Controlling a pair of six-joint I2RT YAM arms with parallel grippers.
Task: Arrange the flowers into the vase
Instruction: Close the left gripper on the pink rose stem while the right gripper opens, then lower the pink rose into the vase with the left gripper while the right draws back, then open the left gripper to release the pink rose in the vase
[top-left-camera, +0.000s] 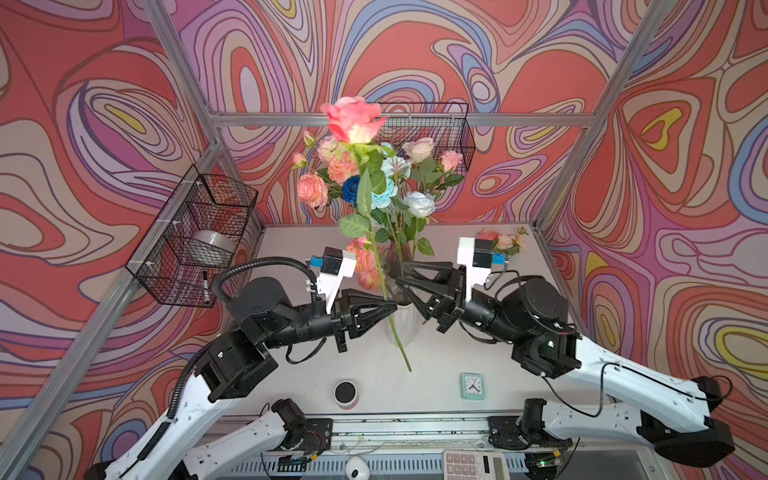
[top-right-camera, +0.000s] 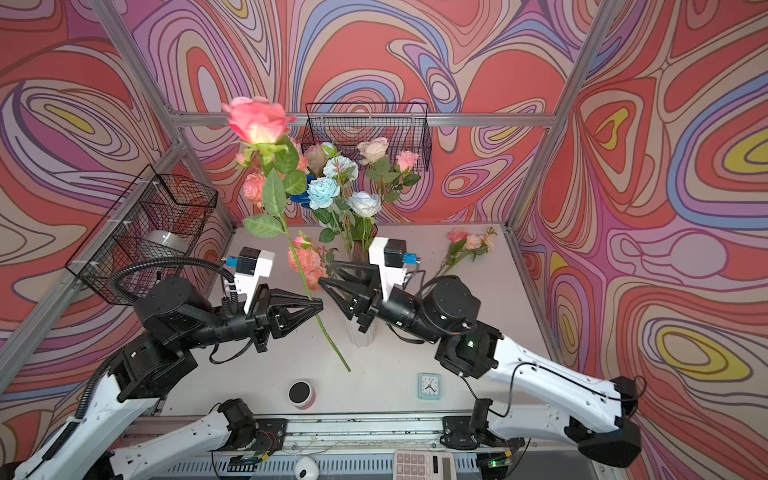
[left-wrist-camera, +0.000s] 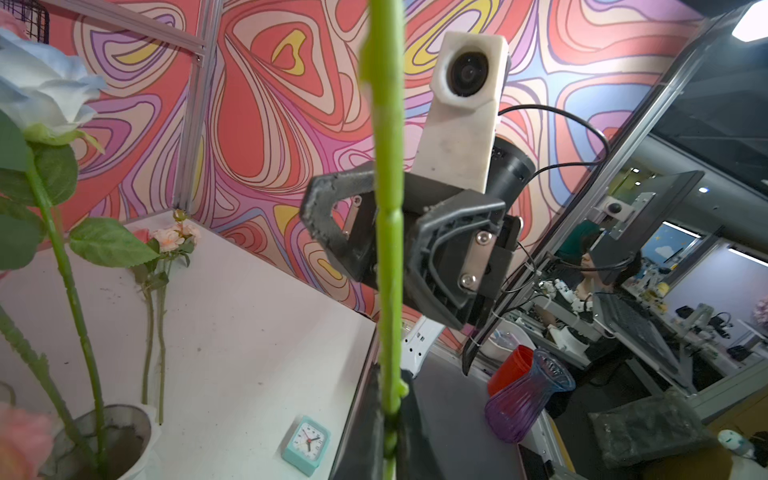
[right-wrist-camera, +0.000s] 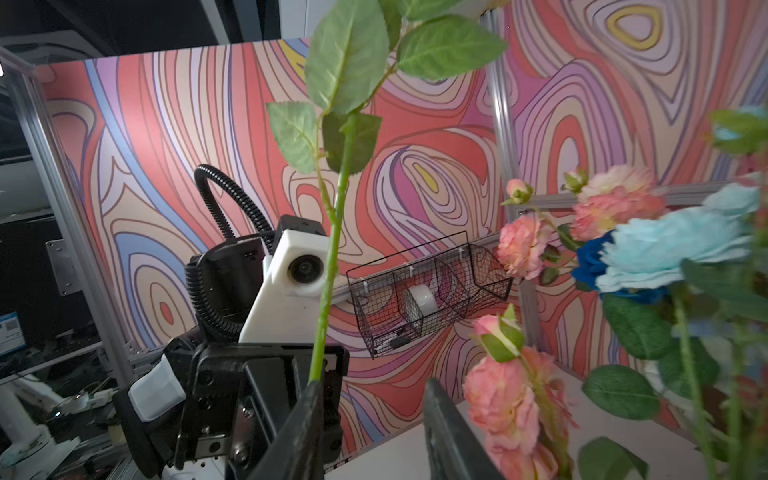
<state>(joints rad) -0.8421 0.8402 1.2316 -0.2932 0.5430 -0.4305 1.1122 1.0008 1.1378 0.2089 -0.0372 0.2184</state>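
Note:
A long-stemmed pink rose (top-left-camera: 353, 120) (top-right-camera: 257, 120) stands nearly upright above the table. My left gripper (top-left-camera: 395, 306) (top-right-camera: 320, 303) (left-wrist-camera: 390, 436) is shut on its green stem (left-wrist-camera: 388, 249). My right gripper (top-left-camera: 400, 273) (top-right-camera: 328, 274) (right-wrist-camera: 374, 428) is just opposite. It is open, with the stem (right-wrist-camera: 332, 270) a little way off its fingertips. Behind and below both grippers, the white vase (top-left-camera: 403, 328) (top-right-camera: 360, 334) (left-wrist-camera: 153, 424) holds several flowers (top-left-camera: 374, 183) (top-right-camera: 336, 187) with pink, peach, pale blue and dark blue heads. More flowers (top-left-camera: 505, 241) (top-right-camera: 471, 241) (left-wrist-camera: 172, 239) lie on the table at the back right.
A teal clock (top-left-camera: 473, 385) and a small black-topped cylinder (top-left-camera: 346, 392) stand near the table's front edge. Wire baskets hang on the left wall (top-left-camera: 195, 237) and the back wall (top-left-camera: 428, 133). A calculator (top-left-camera: 473, 465) lies in front, below the table.

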